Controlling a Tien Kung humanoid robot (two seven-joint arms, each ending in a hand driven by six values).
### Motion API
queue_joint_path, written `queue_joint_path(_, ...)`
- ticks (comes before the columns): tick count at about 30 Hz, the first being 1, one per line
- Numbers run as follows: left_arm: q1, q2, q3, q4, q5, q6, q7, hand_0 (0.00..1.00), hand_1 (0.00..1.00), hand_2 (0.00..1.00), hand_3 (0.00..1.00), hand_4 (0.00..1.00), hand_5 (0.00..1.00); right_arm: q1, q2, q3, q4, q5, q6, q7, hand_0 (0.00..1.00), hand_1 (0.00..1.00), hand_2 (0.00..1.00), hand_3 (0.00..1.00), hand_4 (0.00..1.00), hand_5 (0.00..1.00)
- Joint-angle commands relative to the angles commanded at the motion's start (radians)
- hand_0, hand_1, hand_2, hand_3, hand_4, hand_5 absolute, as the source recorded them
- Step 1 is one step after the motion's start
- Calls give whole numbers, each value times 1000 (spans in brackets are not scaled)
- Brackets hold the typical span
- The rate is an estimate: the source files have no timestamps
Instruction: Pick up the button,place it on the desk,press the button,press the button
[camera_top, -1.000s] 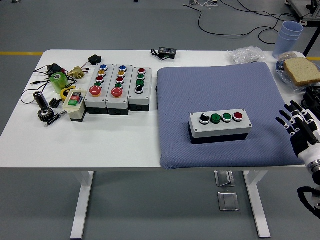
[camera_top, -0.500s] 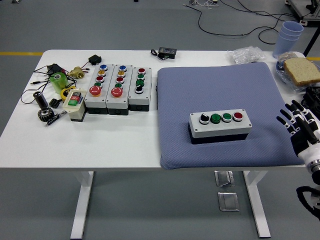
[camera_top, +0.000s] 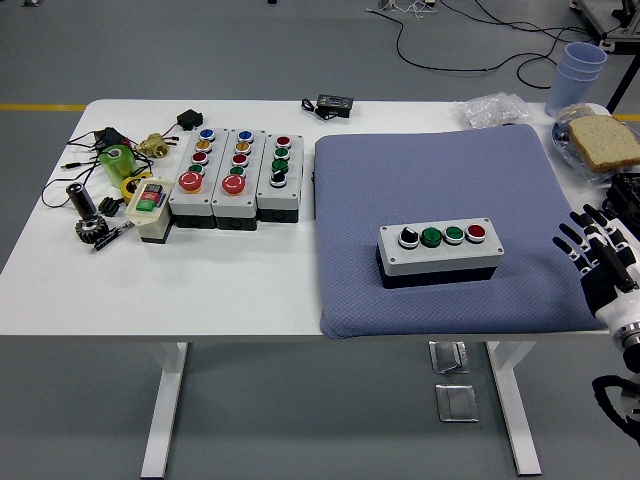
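From my seat I see only the right hand (camera_top: 597, 255), at the counter's (camera_top: 150, 290) right edge, its black-and-white fingers (camera_top: 572, 243) spread loosely and holding nothing. They hover over the right border of a blue-grey quilted mat (camera_top: 430, 190), a soft square with a dimpled weave whose near edge runs just short of the counter's front lip.

Left of the fingers, with a clear strip of mat between, sits the button box (camera_top: 438, 253): a grey rectangular case on a dark base, lying flat on the mat, with a row of four round caps on top, black-and-white, two green, then red. Bare mat lies open all round it.

Well left of the fingers, off the mat on smooth white counter, three more grey button boxes (camera_top: 236, 180) stand side by side, and beyond them a clutter of small parts (camera_top: 105, 190) with cables.

Past the fingers, at the far right corner, are a slice of bread (camera_top: 604, 140), a stack of pale blue cups (camera_top: 578, 72) and a crumpled clear bag (camera_top: 492, 109).
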Motion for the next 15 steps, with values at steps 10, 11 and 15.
queue_joint_path(10,4,0,10,0,2,-4,-1,666,660,668,598,350,921,-6,1,-7,-5,0,0,-5,661,599,673,631,657,216)
queue_joint_path(11,4,0,10,0,2,-4,-1,666,660,669,598,351,921,-6,1,-7,-5,0,0,-5,648,588,664,621,651,214)
queue_joint_path(15,7,0,11,0,0,-4,-2,666,660,669,598,351,921,-9,1,-5,-5,-1,-1,-5,648,588,664,621,651,214)
